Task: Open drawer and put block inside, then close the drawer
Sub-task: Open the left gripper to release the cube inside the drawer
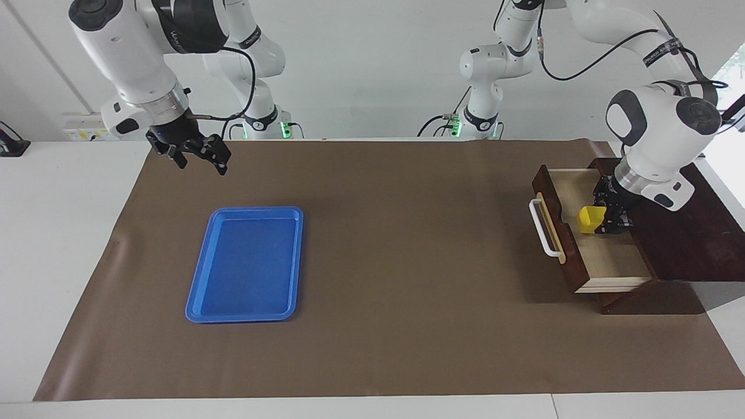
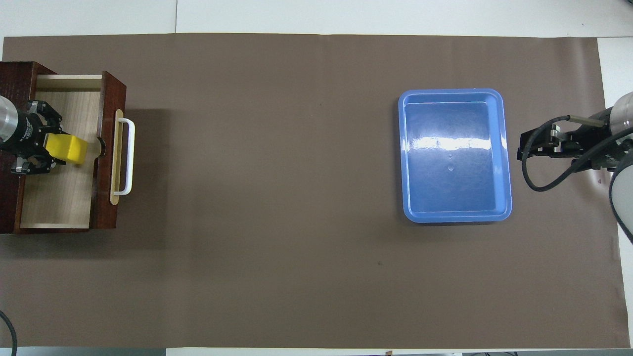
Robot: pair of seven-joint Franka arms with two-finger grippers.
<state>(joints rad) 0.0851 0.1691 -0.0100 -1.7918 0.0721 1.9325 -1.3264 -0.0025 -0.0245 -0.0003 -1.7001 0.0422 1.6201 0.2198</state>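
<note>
**Block low in the open drawer, not yet let go**

The drawer (image 1: pixel 588 233) stands pulled out at the left arm's end of the worktop (image 1: pixel 407 262), its white bar handle (image 1: pixel 542 227) facing the middle. The left end effector (image 1: pixel 599 218) reaches down into the pale interior, pinching the yellow block (image 1: pixel 589 219) between its fingers; whether the block touches the drawer floor I cannot tell. The right end effector (image 1: pixel 195 152) hangs with fingers spread over the brown mat, near the blue tray (image 1: pixel 244 265), waiting.

Risks, as I judge them: letting go while the block is above the floor could make it tumble. Lifting out carelessly could catch the drawer's front wall or the cabinet edge. Closing with the block standing proud would jam the drawer.
</note>
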